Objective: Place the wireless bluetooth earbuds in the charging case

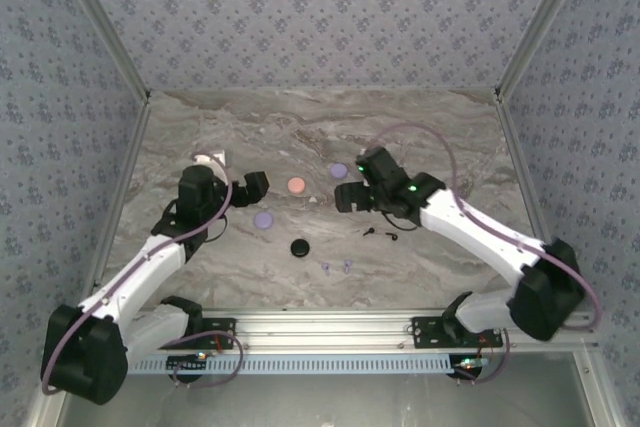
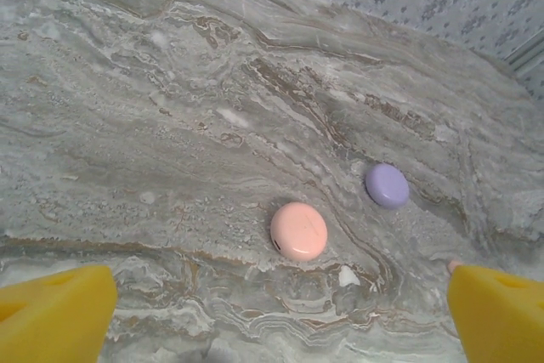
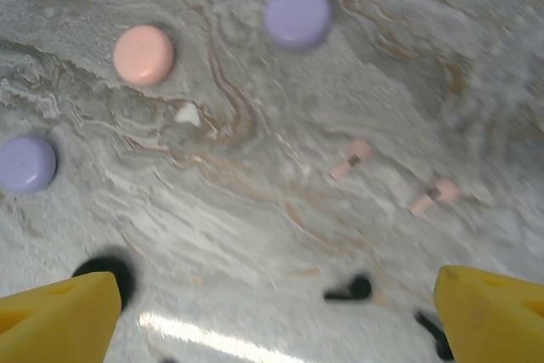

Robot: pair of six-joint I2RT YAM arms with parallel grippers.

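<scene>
Four round cases lie mid-table: a pink case, a far lavender case, a near lavender case and a black case. Two black earbuds lie right of the black case, and two lavender earbuds lie nearer the front. In the blurred right wrist view two pale pink earbuds lie apart. My left gripper hangs open left of the pink case. My right gripper hangs open, empty.
A small white chip lies beside the pink case. A white object sits behind the left arm. Patterned walls close the back and both sides of the marble table.
</scene>
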